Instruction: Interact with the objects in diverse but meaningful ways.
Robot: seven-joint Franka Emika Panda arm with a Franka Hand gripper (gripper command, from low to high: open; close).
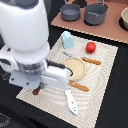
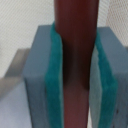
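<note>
A round tan plate (image 1: pixel 75 68) lies mid-mat (image 1: pixel 102 95) between two wooden-handled utensils (image 1: pixel 91 61) (image 1: pixel 79 86), while two grey pots (image 1: pixel 70 12) (image 1: pixel 95 14) stand on the far board (image 1: pixel 107 30).

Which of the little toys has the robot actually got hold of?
The dark brown sausage stick: the wrist view shows it clamped between the green-padded fingers. The red tomato, blue carton and white fish lie free on the mat.

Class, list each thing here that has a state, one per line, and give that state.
Gripper: shut on sausage.
Sausage: clamped between the pads.
Tomato: on the mat, free.
Carton: upright on the mat.
Fish: lying flat on the mat.
Plate: empty.
</note>
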